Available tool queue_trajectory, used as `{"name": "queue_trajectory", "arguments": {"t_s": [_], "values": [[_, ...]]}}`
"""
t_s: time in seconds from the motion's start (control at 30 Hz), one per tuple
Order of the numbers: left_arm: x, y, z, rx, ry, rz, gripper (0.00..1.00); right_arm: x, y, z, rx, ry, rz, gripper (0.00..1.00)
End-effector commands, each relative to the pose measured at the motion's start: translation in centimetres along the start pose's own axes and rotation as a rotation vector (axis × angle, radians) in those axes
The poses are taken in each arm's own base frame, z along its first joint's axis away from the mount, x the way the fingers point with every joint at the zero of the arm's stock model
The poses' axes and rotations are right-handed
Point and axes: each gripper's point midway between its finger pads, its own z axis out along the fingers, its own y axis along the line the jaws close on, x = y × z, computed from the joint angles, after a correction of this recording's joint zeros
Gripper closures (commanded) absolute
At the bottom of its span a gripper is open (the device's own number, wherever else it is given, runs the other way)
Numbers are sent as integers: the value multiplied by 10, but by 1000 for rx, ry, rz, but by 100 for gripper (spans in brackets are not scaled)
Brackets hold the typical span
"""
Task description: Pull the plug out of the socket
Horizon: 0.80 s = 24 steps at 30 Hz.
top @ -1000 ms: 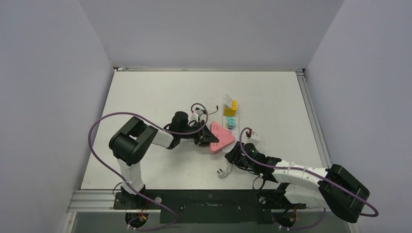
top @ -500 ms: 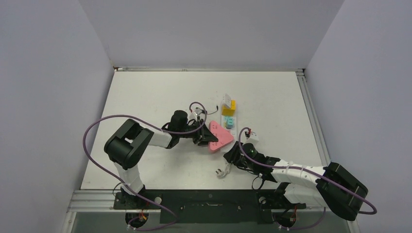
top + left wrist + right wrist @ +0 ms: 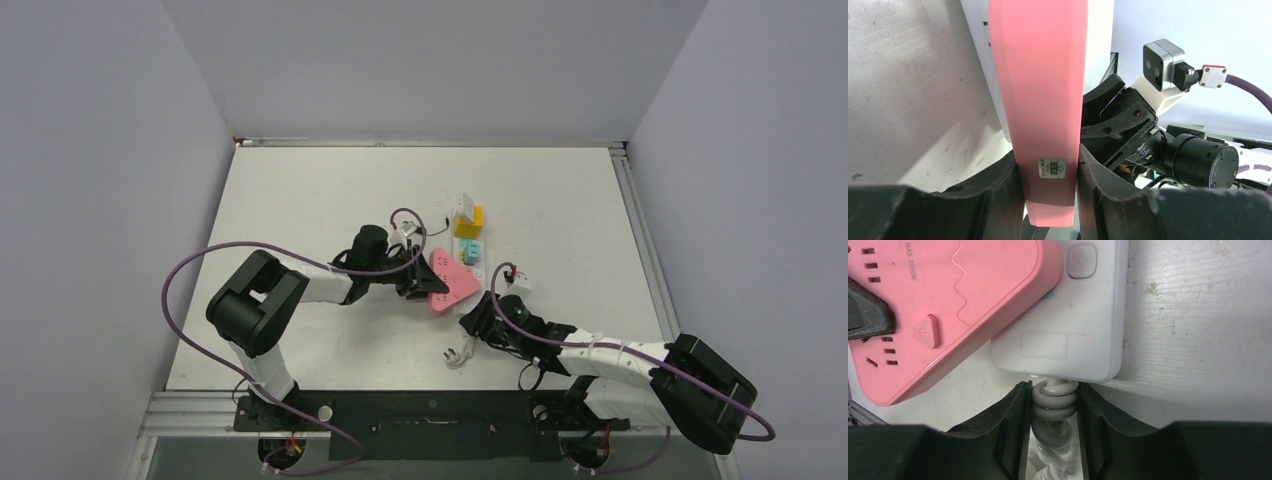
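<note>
Pink triangular plastic plug adapter [image 3: 948, 305] sits mid-surface, overlapping the left side of the long white power strip [image 3: 1083, 330] close to its near end; whether its pins are seated is hidden. Left pincer [image 3: 1048, 190] is closed on the adapter's two faces, reaching in from the left. Right pincer [image 3: 1050, 415] clamps the grey-white coiled cord [image 3: 1053, 407] at the strip's near end. White surface [image 3: 330, 190] under both.
</note>
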Motion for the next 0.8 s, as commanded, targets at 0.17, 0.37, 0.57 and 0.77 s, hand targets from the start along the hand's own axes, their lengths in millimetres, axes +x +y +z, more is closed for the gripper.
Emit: {"name": "queue_trajectory", "arguments": {"t_s": [0.17, 0.37, 0.57, 0.77], "values": [[-7, -17, 0, 8, -19, 72, 100, 0, -12, 0, 43, -11, -3, 95], [-4, -1, 0, -37, 1, -2, 100, 0, -17, 1, 68, -11, -21, 95], [-13, 5, -7, -70, -18, -26, 100, -4, -25, 1, 130, -25, -68, 95], [-17, 5, -11, -64, -19, -44, 100, -5, -28, 1, 163, -27, -98, 95]]}}
